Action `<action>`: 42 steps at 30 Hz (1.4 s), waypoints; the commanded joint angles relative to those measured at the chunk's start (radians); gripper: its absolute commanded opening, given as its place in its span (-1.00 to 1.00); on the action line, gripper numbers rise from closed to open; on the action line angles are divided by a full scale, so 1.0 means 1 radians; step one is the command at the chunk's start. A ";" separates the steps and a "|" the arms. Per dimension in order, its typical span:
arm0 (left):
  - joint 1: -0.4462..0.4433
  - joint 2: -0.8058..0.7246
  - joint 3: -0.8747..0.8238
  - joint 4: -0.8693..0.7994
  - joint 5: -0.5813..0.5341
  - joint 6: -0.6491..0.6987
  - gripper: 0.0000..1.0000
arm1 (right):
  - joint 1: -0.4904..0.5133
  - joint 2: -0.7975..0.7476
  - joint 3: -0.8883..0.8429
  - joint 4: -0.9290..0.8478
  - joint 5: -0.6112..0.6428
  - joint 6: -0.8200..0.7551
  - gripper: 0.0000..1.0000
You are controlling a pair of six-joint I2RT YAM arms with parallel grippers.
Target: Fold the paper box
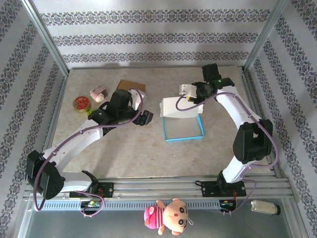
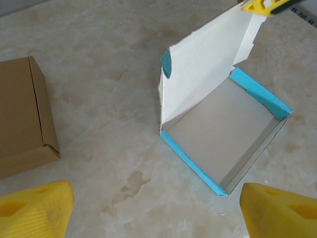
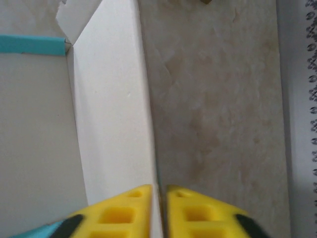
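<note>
A pink plush doll (image 1: 167, 216) lies nearest, on the front rail, with a small white bottle (image 1: 265, 207) off to its right. Behind them are the two arm bases.

The left arm (image 1: 74, 144) stretches low and diagonally forward and to the right over the table (image 1: 129, 153). Its wrist is turned toward the paper box (image 1: 182, 124). The left pincer (image 1: 143, 118) hangs just left of the box and apart from it. In the left wrist view its yellow fingers (image 2: 34, 210) are spread wide and hold nothing.

The paper box (image 2: 218, 134) sits mid-table, a shallow blue-edged tray. Its white lid flap (image 2: 203, 64) stands up from the far side.

The right arm (image 1: 242, 119) rises from its base to an elbow at the right. It then reaches forward and left, with the wrist bent toward the top of the flap. The right pincer (image 1: 184, 91) meets the lid flap (image 1: 178, 106) there. In the right wrist view its fingers (image 3: 119, 213) are drawn almost together, and the thin edge of the lid flap (image 3: 114, 109) appears to be pinched between them.

Farther left on the table are a round red tin (image 1: 80, 103) and a small pink and white object (image 1: 99, 92). A flat brown cardboard box (image 1: 131, 85) lies beyond the left pincer.
</note>
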 commanded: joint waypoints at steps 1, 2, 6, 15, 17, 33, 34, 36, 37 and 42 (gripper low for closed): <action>0.011 0.047 0.027 -0.004 -0.034 -0.033 0.75 | 0.027 -0.023 -0.018 -0.006 0.005 0.013 -0.85; 0.010 0.055 0.027 0.001 -0.035 -0.030 0.75 | 0.030 -0.030 -0.025 0.005 0.009 0.016 -0.90; 0.016 0.091 0.009 0.051 -0.023 -0.013 0.76 | 0.053 -0.057 -0.039 0.025 0.039 0.026 -1.00; 0.054 0.201 -0.009 0.190 -0.004 0.079 0.75 | 0.156 -0.158 -0.146 0.249 0.173 0.069 -1.00; 0.061 0.224 -0.002 0.214 0.001 0.094 0.74 | 0.179 -0.170 -0.152 0.280 0.197 0.065 -1.00; 0.098 0.262 -0.039 0.402 -0.112 0.217 0.47 | 0.236 -0.175 -0.204 0.331 0.256 0.070 -1.00; 0.097 0.256 -0.042 0.412 -0.112 0.221 0.41 | 0.236 -0.174 -0.203 0.332 0.253 0.070 -1.00; 0.096 0.250 -0.038 0.417 -0.102 0.225 0.23 | 0.238 -0.172 -0.198 0.332 0.251 0.070 -1.00; 0.097 0.254 -0.030 0.411 -0.092 0.228 0.16 | 0.238 -0.170 -0.197 0.332 0.252 0.069 -1.00; 0.098 0.291 0.027 0.356 -0.015 0.237 0.02 | 0.239 -0.167 -0.192 0.327 0.246 0.064 -1.00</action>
